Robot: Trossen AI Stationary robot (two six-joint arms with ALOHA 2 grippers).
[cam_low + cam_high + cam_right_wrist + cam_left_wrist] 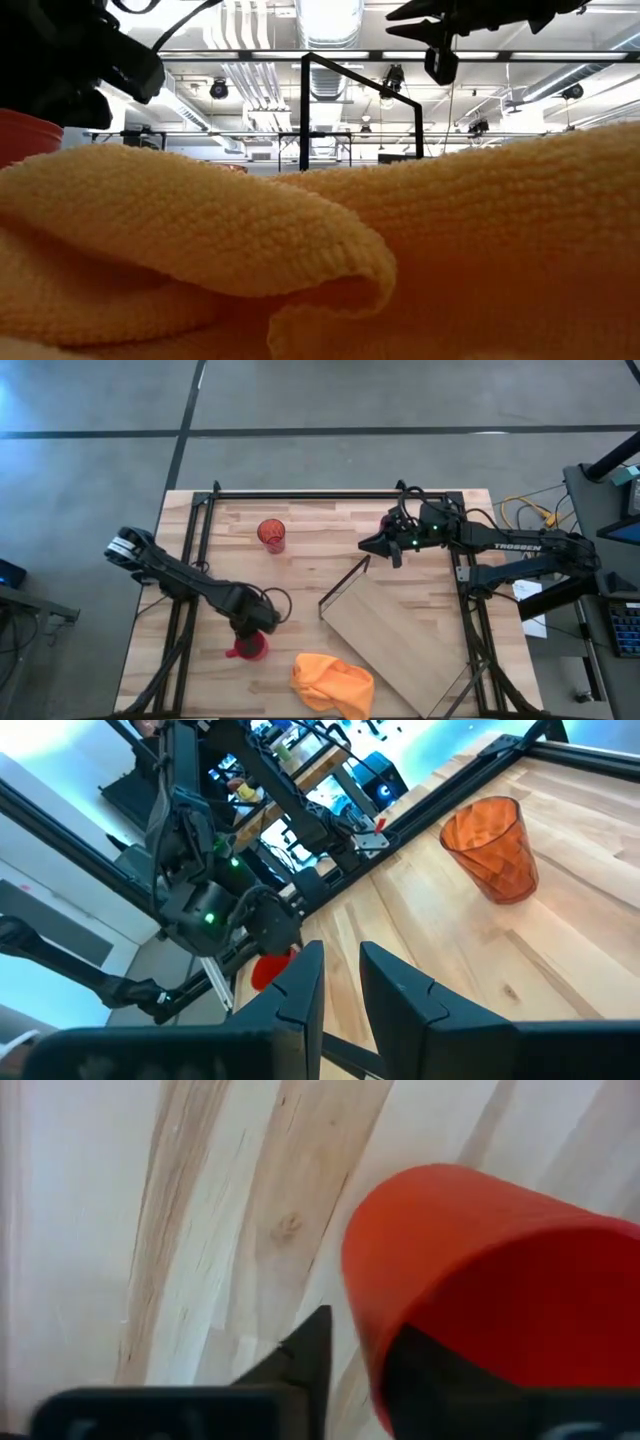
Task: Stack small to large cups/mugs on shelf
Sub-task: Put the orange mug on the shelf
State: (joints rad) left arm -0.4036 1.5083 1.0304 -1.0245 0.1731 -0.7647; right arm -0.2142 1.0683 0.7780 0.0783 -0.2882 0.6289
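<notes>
My left gripper (254, 632) is near the table's near left, shut on the red mug (480, 1270), which shows red-pink under it in the high view (246, 650). A separate magenta cup is partly hidden behind my right gripper. The orange patterned tumbler (271, 535) stands upright on its base at the far left-centre and also shows in the right wrist view (495, 845). The plywood shelf (400, 635) lies askew at the table's right-centre, with its black wire frame (345, 582) upright at the end. My right gripper (383, 546) hovers empty above the far centre, fingers nearly together. My left gripper has the mug's wall at the rim (362, 1320) between its fingers. One finger (305, 1365) is outside the mug and the other (440, 1380) is inside. The fingers come from above, slanting down. I cannot tell whether the mug's base is on the table.
A yellow-orange cloth (332, 685) lies bunched at the near edge, in front of the shelf, and fills the low view (400, 250). Black frame rails (300, 493) run along the table's far edge and sides. Bare wood lies between the tumbler and the shelf.
</notes>
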